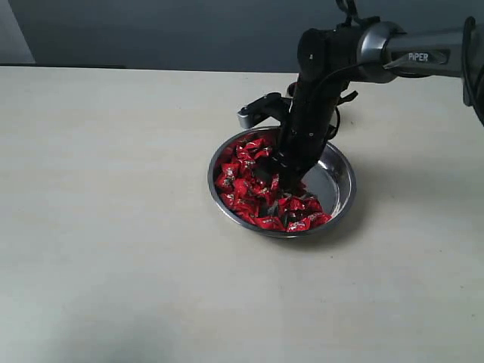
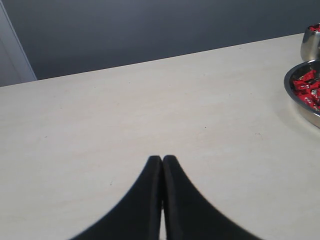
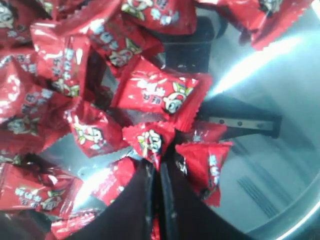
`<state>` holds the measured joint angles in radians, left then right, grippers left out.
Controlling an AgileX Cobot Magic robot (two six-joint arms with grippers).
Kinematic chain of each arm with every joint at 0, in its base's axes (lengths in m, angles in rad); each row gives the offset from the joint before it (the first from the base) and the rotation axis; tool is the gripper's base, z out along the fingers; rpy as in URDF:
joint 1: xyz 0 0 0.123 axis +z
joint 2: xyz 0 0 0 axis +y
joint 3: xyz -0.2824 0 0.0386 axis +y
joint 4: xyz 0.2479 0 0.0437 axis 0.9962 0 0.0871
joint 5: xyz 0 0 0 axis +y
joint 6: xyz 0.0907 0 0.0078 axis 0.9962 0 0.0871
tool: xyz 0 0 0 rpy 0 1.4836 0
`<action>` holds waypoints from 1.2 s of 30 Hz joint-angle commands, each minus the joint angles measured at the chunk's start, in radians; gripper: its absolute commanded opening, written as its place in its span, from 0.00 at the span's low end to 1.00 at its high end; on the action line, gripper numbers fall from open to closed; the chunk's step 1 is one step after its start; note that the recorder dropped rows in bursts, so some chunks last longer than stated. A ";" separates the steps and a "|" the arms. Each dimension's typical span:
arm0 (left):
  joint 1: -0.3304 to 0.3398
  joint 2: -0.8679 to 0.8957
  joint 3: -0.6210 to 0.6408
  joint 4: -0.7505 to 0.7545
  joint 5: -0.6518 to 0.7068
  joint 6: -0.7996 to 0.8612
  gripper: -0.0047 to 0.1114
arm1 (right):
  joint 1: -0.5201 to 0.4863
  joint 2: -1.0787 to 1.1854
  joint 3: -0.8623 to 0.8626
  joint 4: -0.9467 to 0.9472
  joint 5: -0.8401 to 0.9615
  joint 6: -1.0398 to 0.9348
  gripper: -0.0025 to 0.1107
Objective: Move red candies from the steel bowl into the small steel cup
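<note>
**Right claw closed in the bowl, left claw idle**

**Exterior view.** You see the steel bowl (image 1: 339,180) sitting on the pale surface (image 1: 113,227), right of the middle. The red candies (image 1: 240,180) are piled against its left and near side, and the right side of the dish shows bare steel. Your right arm comes in from the upper right and bends steeply down into the bowl. The right claw (image 1: 276,185) is sunk among the wrappers, so from here you cannot tell how its fingers stand.

**Left wrist view.** Your left claw (image 2: 162,164) has its two dark fingers pressed together with nothing between them, over bare surface (image 2: 100,115). At the edge of the frame you catch part of the steel bowl (image 2: 302,111) with red candies (image 2: 306,86) in it. Just beyond it stands the small steel cup (image 2: 310,49), right up against the bowl's rim, with a bit of red wrapper showing at its mouth.

**Right wrist view.** Your right claw (image 3: 159,167) is closed inside the steel bowl (image 3: 280,75). Its fingertips meet on the crimped edge of a red candy (image 3: 150,141), and a sliver of red shows between the fingers. More red candies (image 3: 60,65) crowd one side, touching and overlapping each other, while the other side is bare, mirror-like steel.
</note>
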<state>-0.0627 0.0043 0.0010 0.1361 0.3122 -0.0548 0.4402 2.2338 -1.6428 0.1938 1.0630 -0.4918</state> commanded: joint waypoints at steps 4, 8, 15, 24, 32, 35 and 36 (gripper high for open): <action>-0.010 -0.004 -0.001 0.000 -0.004 -0.006 0.04 | -0.002 -0.096 0.003 -0.010 -0.001 -0.002 0.02; -0.010 -0.004 -0.001 0.000 -0.004 -0.006 0.04 | -0.010 -0.126 0.003 -0.012 -0.027 -0.002 0.02; -0.010 -0.004 -0.001 0.000 -0.004 -0.006 0.04 | -0.052 -0.147 0.003 0.027 -0.045 0.049 0.02; -0.010 -0.004 -0.001 0.000 -0.004 -0.006 0.04 | -0.149 -0.147 0.003 0.130 -0.354 0.057 0.02; -0.010 -0.004 -0.001 0.000 -0.004 -0.006 0.04 | -0.187 -0.132 0.001 0.122 -0.558 0.055 0.02; -0.010 -0.004 -0.001 0.000 -0.004 -0.006 0.04 | -0.196 -0.100 0.001 0.118 -0.587 0.034 0.02; -0.010 -0.004 -0.001 0.000 -0.004 -0.006 0.04 | -0.196 -0.087 0.001 0.122 -0.612 0.020 0.02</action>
<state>-0.0627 0.0043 0.0010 0.1361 0.3122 -0.0548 0.2523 2.1305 -1.6410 0.3179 0.4891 -0.4468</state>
